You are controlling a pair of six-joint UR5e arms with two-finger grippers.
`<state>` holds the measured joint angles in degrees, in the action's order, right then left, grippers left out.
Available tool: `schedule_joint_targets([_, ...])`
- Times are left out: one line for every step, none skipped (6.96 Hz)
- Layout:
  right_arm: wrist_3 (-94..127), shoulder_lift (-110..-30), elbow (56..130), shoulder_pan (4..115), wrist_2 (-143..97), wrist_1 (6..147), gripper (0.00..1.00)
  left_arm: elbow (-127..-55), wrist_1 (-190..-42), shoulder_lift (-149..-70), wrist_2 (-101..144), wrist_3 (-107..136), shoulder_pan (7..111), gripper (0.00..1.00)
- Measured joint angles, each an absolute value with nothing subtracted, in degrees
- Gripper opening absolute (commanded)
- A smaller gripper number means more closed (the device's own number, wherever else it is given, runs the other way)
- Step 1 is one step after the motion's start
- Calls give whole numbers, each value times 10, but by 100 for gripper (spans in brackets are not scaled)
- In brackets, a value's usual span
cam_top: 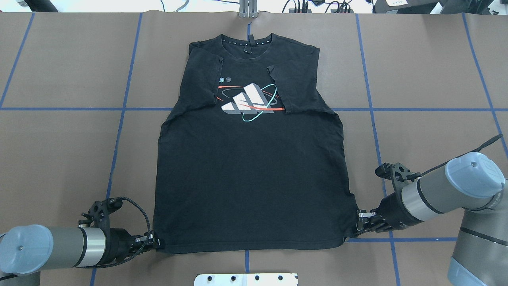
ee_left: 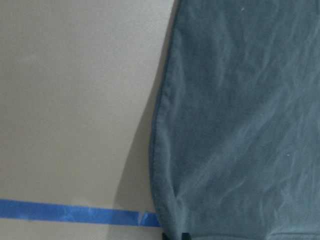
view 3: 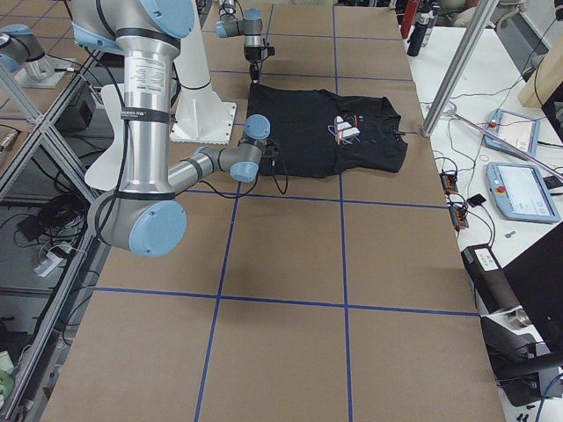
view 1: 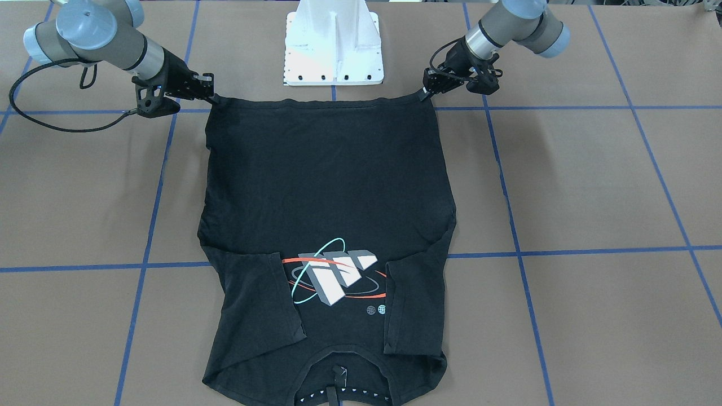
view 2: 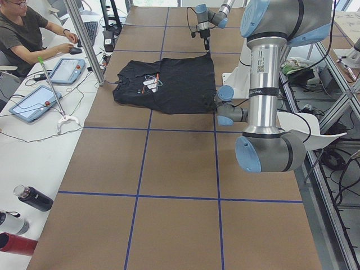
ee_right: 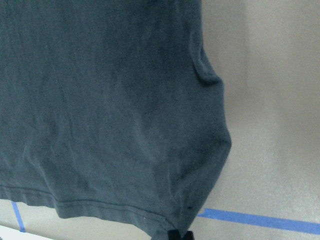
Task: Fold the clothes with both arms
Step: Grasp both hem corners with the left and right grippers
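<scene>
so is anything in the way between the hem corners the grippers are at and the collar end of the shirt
Nothing visible. The left gripper and right gripper pinch the T-shirt at its hem corners, and nothing lies on the cloth up to the collar; only its own sleeves lie folded in beside the logo.

Silver, grey and pale blue, tipped in black

Either side of the white base plate (view 1: 334, 67), edged with a row of dark screws (view 1: 324, 77), stand the left arm (view 1: 524, 22) and right arm (view 1: 90, 34): silver tubes, grey joints, light blue caps. Each upright tube carries a black band. The left gripper (view 1: 423, 94) and right gripper (view 1: 214, 98) are black, angular, with black cables (view 1: 34, 121); the right one's loops widest from the plate
</scene>
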<state>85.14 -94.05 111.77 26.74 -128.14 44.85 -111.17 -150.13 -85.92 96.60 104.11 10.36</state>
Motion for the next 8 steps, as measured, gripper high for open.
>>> schedule_joint_targets([851, -943, 1121, 272, -1307, 443, 0, -1141, -1502, -841, 968, 1039, 104, 0])
schedule_joint_targets([851, -949, 1128, 280, -1345, 438, 0, -1171, -1502, -822, 971, 1038, 103, 0])
schedule_joint_targets([852, -966, 1145, 288, -1388, 436, 0, -1201, -1502, -806, 978, 1037, 96, 0])
schedule_joint_targets([852, -992, 1167, 295, -1436, 429, 0, -1226, -1502, -790, 984, 1037, 78, 0])
schedule_joint_targets([857, -1020, 1180, 301, -1487, 403, 0, -1242, -1502, -774, 990, 1037, 52, 0])
schedule_joint_targets([888, -1039, 1185, 302, -1529, 363, 0, -1258, -1502, -759, 1010, 1037, 30, 0])
schedule_joint_targets([943, -1045, 1187, 301, -1559, 319, 0, -1282, -1502, -748, 1058, 1039, 19, 0])
schedule_joint_targets([980, -1047, 1186, 300, -1571, 285, 0, -1305, -1502, -743, 1098, 1043, 13, 0])
